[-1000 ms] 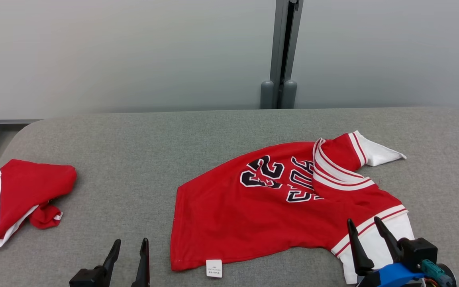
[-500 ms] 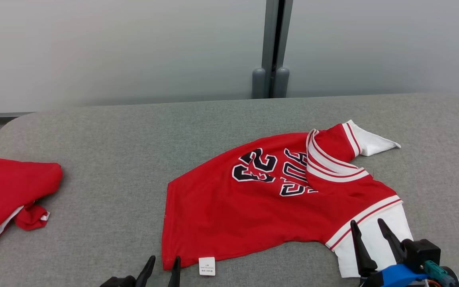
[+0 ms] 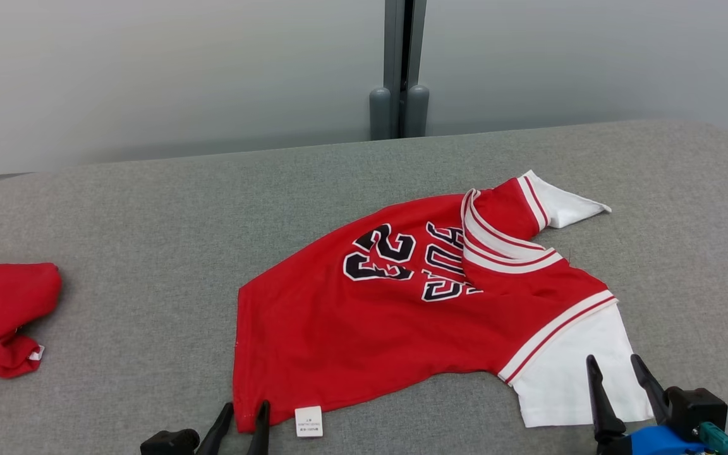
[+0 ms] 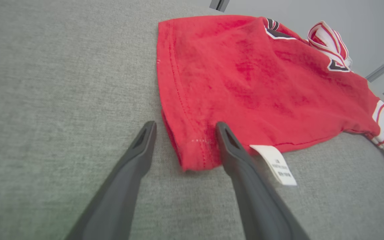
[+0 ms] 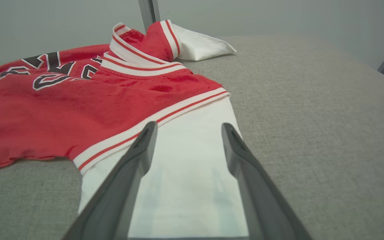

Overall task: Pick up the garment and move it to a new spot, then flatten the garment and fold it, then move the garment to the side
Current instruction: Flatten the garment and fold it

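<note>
Two sets of fingers stand spread apart, and neither grasps anything. The jersey (image 3: 364, 328) lies on the grey worktop (image 3: 149, 208), right of centre in the head view, with its hem toward the robot's left and its collar (image 3: 497, 243) toward the right. Black-and-white lettering (image 3: 402, 259) faces up.

Left fingers (image 3: 261, 422): these sit at the near hem corner. In the left wrist view the corner lies between the two fingers (image 4: 130, 170), and a white label (image 4: 273, 163) projects from the hem just beside the right-hand one. Contact with the cloth cannot be confirmed.

Right fingers (image 3: 599, 398): these sit over the near white sleeve (image 3: 566, 373). In the right wrist view both fingers (image 5: 135, 166) point along the sleeve toward its red-and-white striped band (image 5: 165, 116).

The far sleeve (image 3: 563, 205) is folded over and points to the right along the worktop. A second red garment (image 3: 4, 303) lies at the left edge of the head view, well apart from the jersey. A grey post (image 3: 399, 63) stands behind the worktop.
</note>
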`<state>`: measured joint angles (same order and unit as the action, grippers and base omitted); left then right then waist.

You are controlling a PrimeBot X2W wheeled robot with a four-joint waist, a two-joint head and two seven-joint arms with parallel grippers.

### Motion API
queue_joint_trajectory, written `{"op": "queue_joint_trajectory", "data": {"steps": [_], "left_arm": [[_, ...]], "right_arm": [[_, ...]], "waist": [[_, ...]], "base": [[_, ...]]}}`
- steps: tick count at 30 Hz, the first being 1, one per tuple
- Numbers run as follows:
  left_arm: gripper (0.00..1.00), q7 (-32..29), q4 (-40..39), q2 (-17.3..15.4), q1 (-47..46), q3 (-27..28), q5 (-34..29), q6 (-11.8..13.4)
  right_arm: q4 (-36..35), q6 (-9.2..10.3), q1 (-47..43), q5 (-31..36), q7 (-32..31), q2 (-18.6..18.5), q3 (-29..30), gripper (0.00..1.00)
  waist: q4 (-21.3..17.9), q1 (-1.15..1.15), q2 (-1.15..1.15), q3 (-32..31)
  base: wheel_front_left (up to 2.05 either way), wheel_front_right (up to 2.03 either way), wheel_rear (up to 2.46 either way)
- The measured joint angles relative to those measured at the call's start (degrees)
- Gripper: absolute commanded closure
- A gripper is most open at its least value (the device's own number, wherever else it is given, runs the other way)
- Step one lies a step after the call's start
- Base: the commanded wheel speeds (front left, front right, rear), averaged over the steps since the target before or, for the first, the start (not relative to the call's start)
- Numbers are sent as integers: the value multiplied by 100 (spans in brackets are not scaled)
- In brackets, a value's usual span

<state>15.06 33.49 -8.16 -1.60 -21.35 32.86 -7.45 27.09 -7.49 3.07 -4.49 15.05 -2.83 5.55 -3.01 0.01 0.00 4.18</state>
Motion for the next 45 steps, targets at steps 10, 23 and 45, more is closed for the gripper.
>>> {"op": "queue_joint_trajectory", "data": {"steps": [10, 23, 45], "left_arm": [[100, 0, -33, -147, -41, -302, 96, 0], [100, 0, -148, -379, -71, -445, 187, 0], [100, -1, -2265, -1173, -1574, 254, -201, 0]], "right_arm": [[185, 0, -224, 204, 0, 0, 684, 0], [1159, 0, 151, -99, 15, 1, 573, 0], [-2114, 0, 1406, -1418, 9, -1, 190, 100]], "waist": [[-38, 0, 0, 89], [-77, -1, 0, 206], [100, -1, 0, -302]], "base": [[0, 0, 0], [0, 0, 0], [0, 0, 0]]}}
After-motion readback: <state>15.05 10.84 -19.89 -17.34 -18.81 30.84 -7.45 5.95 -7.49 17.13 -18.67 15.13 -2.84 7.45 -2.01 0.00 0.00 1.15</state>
